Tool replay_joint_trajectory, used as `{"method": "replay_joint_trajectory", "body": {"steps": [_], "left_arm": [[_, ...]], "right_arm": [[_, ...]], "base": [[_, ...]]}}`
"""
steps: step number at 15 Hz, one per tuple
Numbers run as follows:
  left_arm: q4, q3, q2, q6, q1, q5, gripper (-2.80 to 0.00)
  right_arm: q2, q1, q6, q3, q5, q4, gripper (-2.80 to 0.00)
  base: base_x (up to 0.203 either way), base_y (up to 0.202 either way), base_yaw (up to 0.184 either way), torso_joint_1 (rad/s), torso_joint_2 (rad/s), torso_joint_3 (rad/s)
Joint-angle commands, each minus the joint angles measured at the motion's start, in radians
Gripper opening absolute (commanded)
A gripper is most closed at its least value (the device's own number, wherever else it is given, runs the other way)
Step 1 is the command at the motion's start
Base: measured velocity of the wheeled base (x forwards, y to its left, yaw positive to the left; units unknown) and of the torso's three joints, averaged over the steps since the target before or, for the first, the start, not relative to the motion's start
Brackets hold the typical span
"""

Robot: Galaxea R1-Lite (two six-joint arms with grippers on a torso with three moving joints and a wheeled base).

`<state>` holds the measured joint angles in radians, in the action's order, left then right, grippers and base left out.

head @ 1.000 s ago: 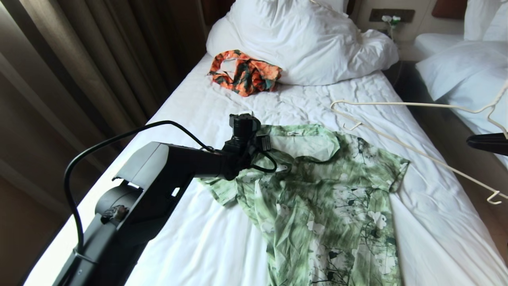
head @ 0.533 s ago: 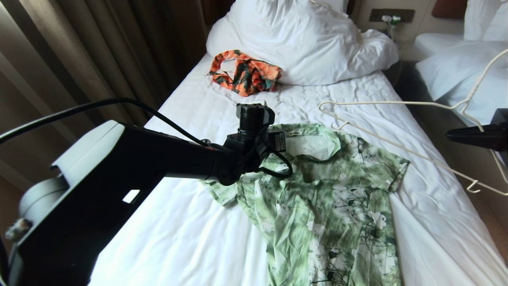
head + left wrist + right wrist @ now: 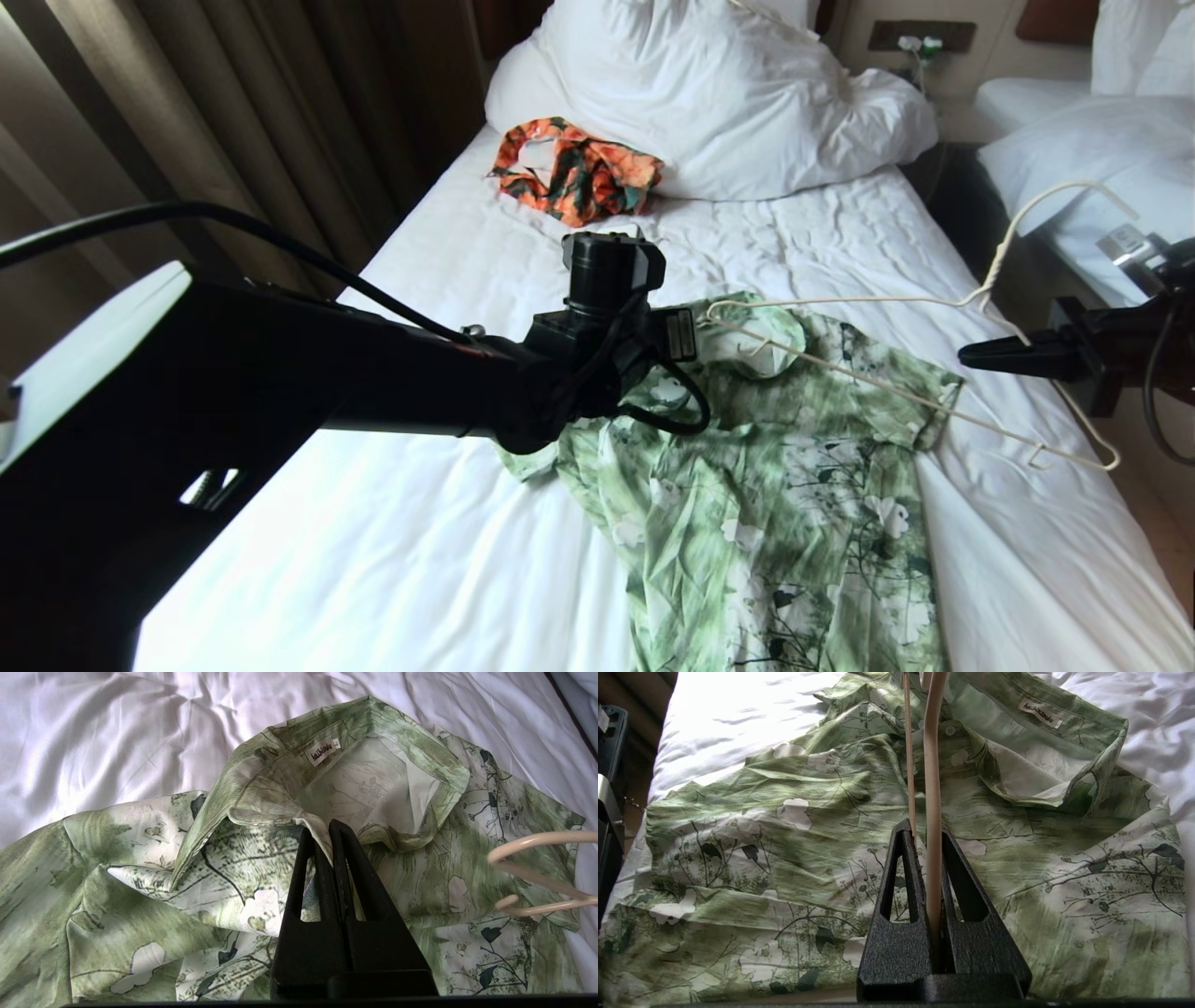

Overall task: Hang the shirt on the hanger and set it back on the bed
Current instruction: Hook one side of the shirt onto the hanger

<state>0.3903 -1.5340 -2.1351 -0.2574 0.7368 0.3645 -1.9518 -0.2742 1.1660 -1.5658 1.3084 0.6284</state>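
The green and white leafy shirt (image 3: 775, 485) lies face up on the bed (image 3: 420, 560), collar toward the pillows. My left gripper (image 3: 327, 829) is shut on the shirt's (image 3: 140, 858) front edge just below the open collar; in the head view its wrist hides the fingers. My right gripper (image 3: 966, 355) comes in from the right, shut on the cream hanger (image 3: 868, 376). The hanger hangs low and nearly level over the shirt's right shoulder, its far end at the collar. In the right wrist view the hanger (image 3: 933, 765) runs out between the fingertips (image 3: 924, 835) above the shirt (image 3: 784, 835).
An orange patterned garment (image 3: 579, 173) lies against the big white pillow (image 3: 709, 84) at the head of the bed. Brown curtains (image 3: 187, 140) hang along the left side. A second white bed (image 3: 1102, 149) stands to the right across a dark gap.
The right gripper has carried the hanger left and down, from beside the bed to over the shirt's collar and shoulder. The left arm has swung up and reached further, still pinching the shirt.
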Motion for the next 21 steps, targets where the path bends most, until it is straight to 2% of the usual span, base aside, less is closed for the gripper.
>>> {"method": "replay_joint_trajectory", "body": {"steps": [1,3,12,17,18,21], "left_arm": [[0.002,0.000,0.004,-0.003,0.003,0.002,-2.80],[0.003,0.000,0.001,-0.004,0.010,0.001,-2.80],[0.002,-0.012,0.002,-0.014,0.030,0.001,-2.80],[0.002,-0.012,0.003,-0.014,0.035,-0.001,-2.80],[0.002,-0.011,0.003,-0.014,0.035,-0.001,-2.80],[0.003,-0.013,0.003,-0.015,0.048,-0.003,-2.80]], "right_arm": [[-0.066,0.017,0.006,-0.017,0.002,-0.026,-2.80],[-0.115,0.029,0.005,-0.063,-0.025,-0.062,-2.80],[-0.293,0.114,-0.023,-0.313,-0.057,-0.067,-2.80],[-0.352,0.159,-0.032,-0.377,-0.093,-0.079,-2.80],[-0.355,0.162,-0.052,-0.378,-0.100,-0.111,-2.80],[-0.353,0.181,-0.192,-0.375,-0.103,-0.278,-2.80]], "base": [[0.000,0.000,0.000,0.000,0.00,0.000],[0.000,0.000,0.000,0.000,0.00,0.000],[0.000,0.000,0.000,0.000,0.00,0.000],[0.000,0.000,0.000,0.000,0.00,0.000],[0.000,0.000,0.000,0.000,0.00,0.000],[0.000,0.000,0.000,0.000,0.00,0.000]]}}
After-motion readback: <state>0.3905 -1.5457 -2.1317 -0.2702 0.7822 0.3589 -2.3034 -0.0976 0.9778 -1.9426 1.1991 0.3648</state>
